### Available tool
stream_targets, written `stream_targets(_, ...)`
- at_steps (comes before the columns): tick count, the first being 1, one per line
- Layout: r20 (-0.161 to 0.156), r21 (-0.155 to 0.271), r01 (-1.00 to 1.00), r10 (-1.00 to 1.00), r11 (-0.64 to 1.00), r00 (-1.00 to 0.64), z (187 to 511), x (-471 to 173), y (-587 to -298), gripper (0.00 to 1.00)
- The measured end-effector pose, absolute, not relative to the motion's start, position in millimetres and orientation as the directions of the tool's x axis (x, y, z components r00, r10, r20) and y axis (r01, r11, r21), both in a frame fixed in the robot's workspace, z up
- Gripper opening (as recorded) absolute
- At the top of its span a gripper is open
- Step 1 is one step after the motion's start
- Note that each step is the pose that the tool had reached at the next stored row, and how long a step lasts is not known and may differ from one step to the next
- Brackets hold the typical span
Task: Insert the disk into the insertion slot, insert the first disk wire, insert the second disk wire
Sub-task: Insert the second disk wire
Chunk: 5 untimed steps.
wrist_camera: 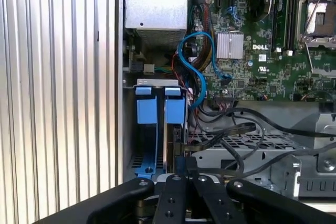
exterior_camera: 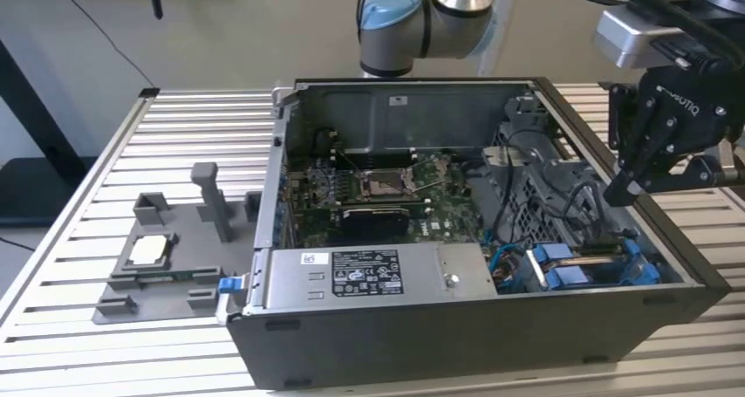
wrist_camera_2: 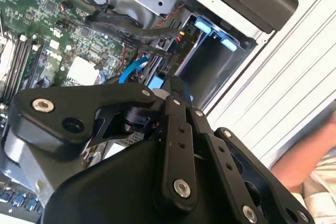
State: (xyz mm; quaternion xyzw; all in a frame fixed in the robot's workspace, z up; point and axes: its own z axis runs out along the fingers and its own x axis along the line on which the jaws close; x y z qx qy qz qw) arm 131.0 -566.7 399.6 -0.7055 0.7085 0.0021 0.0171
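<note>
Black robot gripper (exterior_camera: 652, 174), closed on nothing, hovers right of frame above blue-framed silver disk (exterior_camera: 570, 266) seated in its dark metal slot (wrist_camera: 152, 166).

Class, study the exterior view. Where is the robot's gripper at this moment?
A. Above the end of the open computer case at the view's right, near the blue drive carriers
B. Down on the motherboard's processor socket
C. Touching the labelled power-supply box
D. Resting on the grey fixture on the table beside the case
A: the gripper hangs over the rim of the computer case at the exterior view's right, above the blue drive carriers.
</note>
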Motion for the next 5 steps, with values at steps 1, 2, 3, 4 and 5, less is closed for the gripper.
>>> stream_targets(1,-0.027,-0.021,-1.0,-1.0,0.004,-0.004,399.6,131.0,-566.7,0.11)
stream_targets(2,-0.027,-0.021,-1.0,-1.0,0.004,-0.004,399.5,131.0,-566.7,0.11)
stream_targets(3,-0.027,-0.021,-1.0,-1.0,0.004,-0.004,399.5,131.0,-566.7,0.11)
stream_targets(4,-0.027,-0.021,-1.0,-1.0,0.004,-0.004,399.5,131.0,-566.7,0.11)
stream_targets(5,-0.027,-0.021,-1.0,-1.0,0.004,-0.004,399.5,131.0,-566.8,0.11)
